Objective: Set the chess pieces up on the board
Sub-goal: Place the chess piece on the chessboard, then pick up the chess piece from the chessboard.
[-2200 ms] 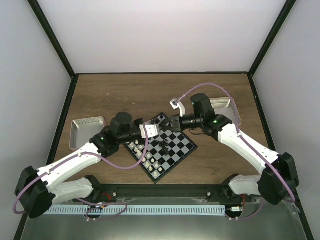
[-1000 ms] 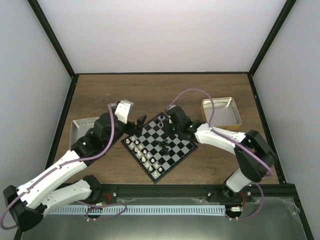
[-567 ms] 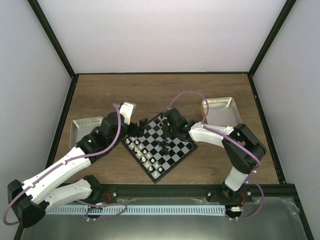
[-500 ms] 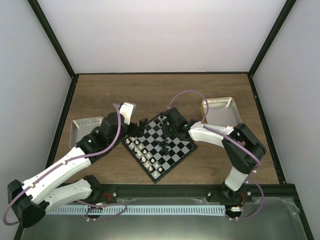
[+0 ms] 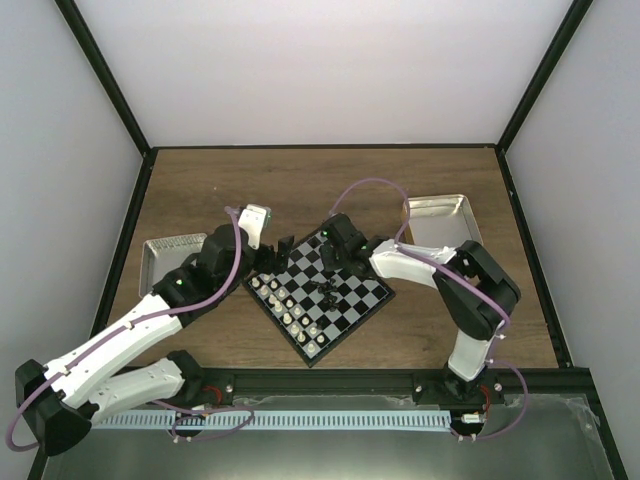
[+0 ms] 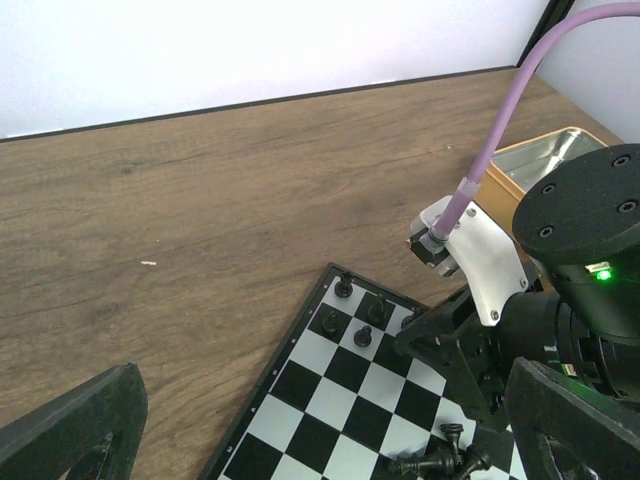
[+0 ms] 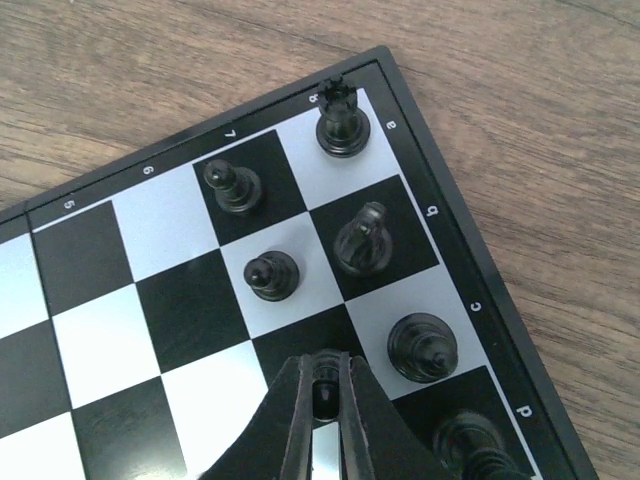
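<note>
In the top external view, the board [image 5: 345, 300] lies cornerwise on the table [image 5: 250, 190], with white pieces [image 5: 288, 306] ranked along its left-hand edge. The right gripper [image 5: 333, 243] hangs over the far corner, and the left gripper [image 5: 277, 246] sits just off the board's left corner.

The left wrist view shows the left gripper's fingers [image 6: 70, 430] spread wide with nothing between them. It would do best to keep clear of that corner.

In the right wrist view, the right gripper [image 7: 325, 362] is clamped on a small black pawn [image 7: 325, 393], above the square next in line after two standing pawns [image 7: 272, 275]. The pawn wants lowering straight down until its base sits flat and centred, then a modest release and a vertical lift — the bishop [image 7: 420, 346] and knight [image 7: 362, 240] stand close enough to be clipped.
</note>
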Action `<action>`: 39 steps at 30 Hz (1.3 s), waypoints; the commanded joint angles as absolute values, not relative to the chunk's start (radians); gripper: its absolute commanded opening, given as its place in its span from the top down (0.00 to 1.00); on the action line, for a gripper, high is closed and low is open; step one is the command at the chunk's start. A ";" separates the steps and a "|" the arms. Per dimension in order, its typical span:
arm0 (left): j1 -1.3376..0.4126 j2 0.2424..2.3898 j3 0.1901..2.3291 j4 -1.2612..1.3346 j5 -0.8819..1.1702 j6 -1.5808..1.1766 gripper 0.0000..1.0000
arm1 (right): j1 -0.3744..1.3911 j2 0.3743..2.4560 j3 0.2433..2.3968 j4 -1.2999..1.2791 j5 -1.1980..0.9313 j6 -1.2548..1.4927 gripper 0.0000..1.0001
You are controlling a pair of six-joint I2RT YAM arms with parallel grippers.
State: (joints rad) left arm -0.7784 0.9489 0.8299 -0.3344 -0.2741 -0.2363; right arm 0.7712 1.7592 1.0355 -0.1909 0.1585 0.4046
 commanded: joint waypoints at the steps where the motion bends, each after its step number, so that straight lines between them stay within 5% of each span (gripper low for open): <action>1: -0.773 0.951 0.830 -0.340 -0.281 -0.249 0.00 | 0.779 1.790 1.075 -0.199 0.198 0.410 0.98; 13: -0.771 0.955 0.832 -0.344 -0.284 -0.242 0.00 | 0.779 1.796 1.083 -0.214 0.144 0.419 0.94; 20: -0.762 0.957 0.839 -0.350 -0.278 -0.268 0.00 | 0.779 1.748 1.098 -0.231 0.102 0.413 0.75; 29: -0.746 0.961 0.821 -0.335 -0.243 -0.360 0.00 | 0.780 1.657 1.117 -0.293 0.028 0.418 0.63; 39: -0.744 1.026 0.781 -0.356 -0.167 -0.657 0.00 | 0.794 1.603 1.043 -0.340 -0.168 0.264 0.61</action>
State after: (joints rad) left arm -0.7502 1.0336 0.8131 -0.3450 -0.1989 -0.5434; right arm 0.7803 1.6192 1.0657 -0.2920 -0.0776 0.3492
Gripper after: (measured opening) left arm 0.999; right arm 0.390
